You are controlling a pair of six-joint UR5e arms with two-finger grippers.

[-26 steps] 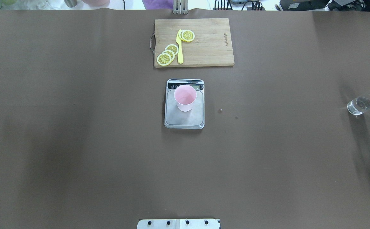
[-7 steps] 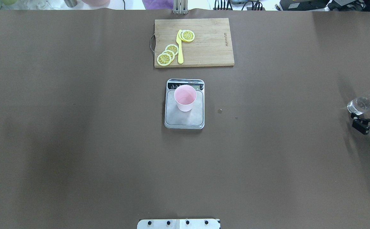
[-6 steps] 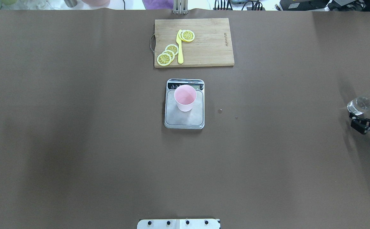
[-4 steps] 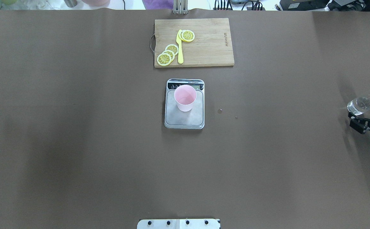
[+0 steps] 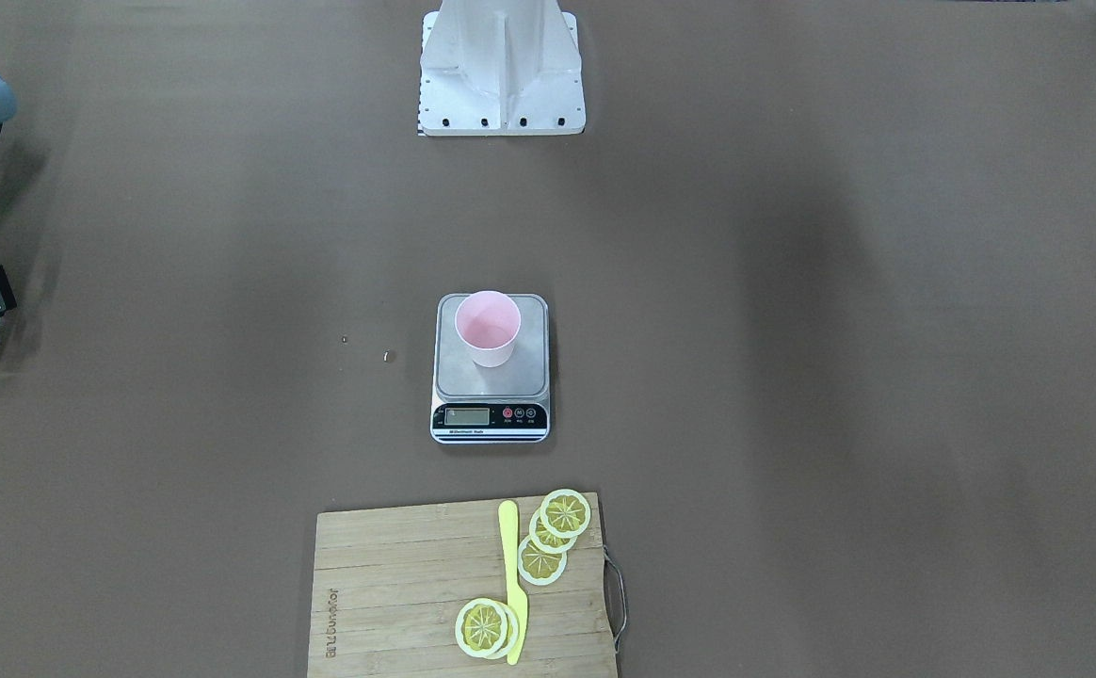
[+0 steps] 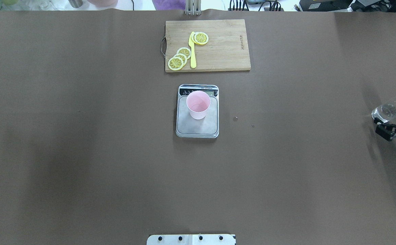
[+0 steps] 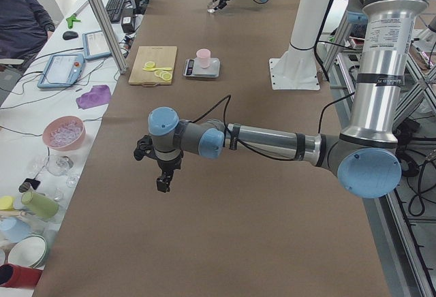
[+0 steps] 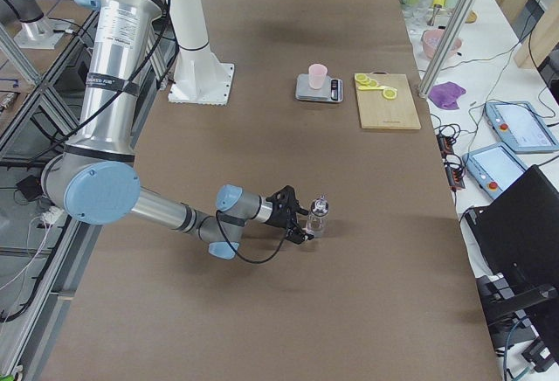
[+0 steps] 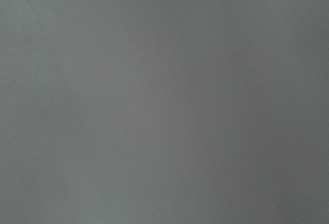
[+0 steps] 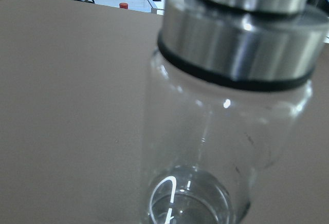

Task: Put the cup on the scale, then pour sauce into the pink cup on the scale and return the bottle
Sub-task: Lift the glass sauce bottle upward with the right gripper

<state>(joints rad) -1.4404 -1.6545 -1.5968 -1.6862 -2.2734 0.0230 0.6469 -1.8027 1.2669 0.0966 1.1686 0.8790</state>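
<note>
While right gripper [image 6: 390, 124] hangs spread beside clear cylindrical glass bottle [image 6: 391, 109]: likely slick, fragile, light; grip mid-body.

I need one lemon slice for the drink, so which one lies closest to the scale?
The lemon slice ending the overlapping row of three, at the cutting board's edge facing the scale; the others lie farther back.

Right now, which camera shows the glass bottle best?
Exterior right: the whole bottle stands upright, spout included. The right wrist view crops it close; overhead and front-facing cut it at the frame edge; exterior left shows it tiny.
</note>
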